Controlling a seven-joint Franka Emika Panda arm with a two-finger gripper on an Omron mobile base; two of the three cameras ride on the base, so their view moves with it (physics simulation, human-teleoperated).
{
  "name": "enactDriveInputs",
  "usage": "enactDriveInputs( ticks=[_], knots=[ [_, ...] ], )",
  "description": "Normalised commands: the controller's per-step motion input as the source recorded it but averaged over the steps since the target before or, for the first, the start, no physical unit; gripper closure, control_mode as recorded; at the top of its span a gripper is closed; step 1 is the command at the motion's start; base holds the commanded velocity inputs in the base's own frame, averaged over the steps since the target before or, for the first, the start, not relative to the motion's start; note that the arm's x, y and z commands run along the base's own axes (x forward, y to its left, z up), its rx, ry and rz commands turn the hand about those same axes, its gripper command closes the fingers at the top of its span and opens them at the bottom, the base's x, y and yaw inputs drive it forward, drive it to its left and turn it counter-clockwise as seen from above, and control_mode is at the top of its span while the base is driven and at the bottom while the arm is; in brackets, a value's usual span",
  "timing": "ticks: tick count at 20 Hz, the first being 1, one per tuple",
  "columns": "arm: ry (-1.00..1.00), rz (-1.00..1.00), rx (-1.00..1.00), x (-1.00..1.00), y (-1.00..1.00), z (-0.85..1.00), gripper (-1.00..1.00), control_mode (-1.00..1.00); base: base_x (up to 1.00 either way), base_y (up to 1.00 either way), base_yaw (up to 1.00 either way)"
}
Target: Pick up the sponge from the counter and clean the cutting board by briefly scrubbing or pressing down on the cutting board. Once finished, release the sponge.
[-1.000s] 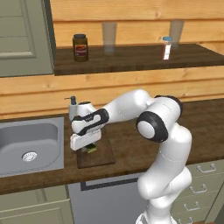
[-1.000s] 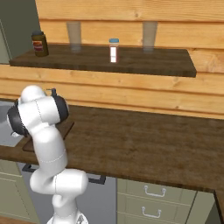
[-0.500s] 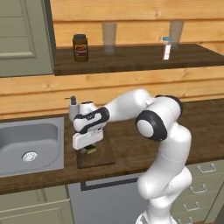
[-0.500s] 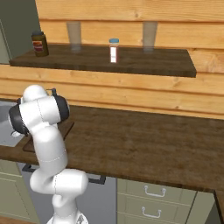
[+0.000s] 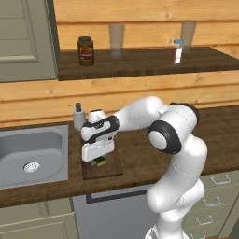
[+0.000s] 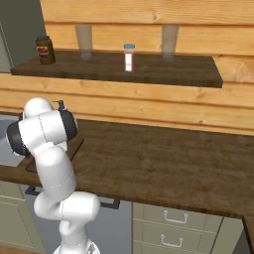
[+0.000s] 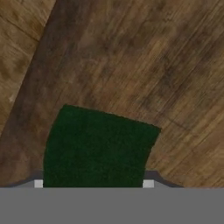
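The dark green sponge [image 5: 99, 161] is pinched in my gripper [image 5: 99, 158], which points straight down over the cutting board [image 5: 109, 167] just right of the sink. From the left base view the sponge sits at or just above the board's surface; I cannot tell if it touches. In the hand view the sponge [image 7: 98, 146] reaches up from between the fingertips of my gripper [image 7: 93, 183], with the board's dark grain [image 7: 140, 61] behind it. The lighter counter [image 7: 15, 57] shows past the board's edge. The gripper is shut on the sponge.
A steel sink [image 5: 30, 154] lies left of the board, with a soap dispenser [image 5: 78, 116] at its back corner. The higher shelf [image 5: 140, 60] carries a jar [image 5: 85, 50], two glasses [image 5: 116, 33] and a small bottle [image 5: 177, 50]. The counter [image 6: 163, 163] stretches away to the right.
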Motion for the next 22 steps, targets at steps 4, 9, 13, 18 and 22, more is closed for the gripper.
enactDriveInputs(
  ticks=[4, 9, 13, 18, 22],
  knots=[
    [0.0, 0.0, 0.0, -0.7, -0.54, -0.56, 1.0, -1.0, 0.0, 0.0, 0.0],
    [0.0, 0.0, 0.0, -0.38, -0.75, -0.57, 1.0, -1.0, 0.0, 0.0, 0.0],
    [0.0, 0.0, 0.0, -0.45, -0.7, -0.55, 1.0, -1.0, 0.0, 0.0, 0.0],
    [0.0, 0.0, 0.0, -0.85, -0.33, -0.62, 1.0, -1.0, 0.0, 0.0, 0.0],
    [0.01, 0.01, 0.0, -1.0, -0.1, -1.0, 1.0, -1.0, 0.0, 0.0, 0.0]
  ],
)
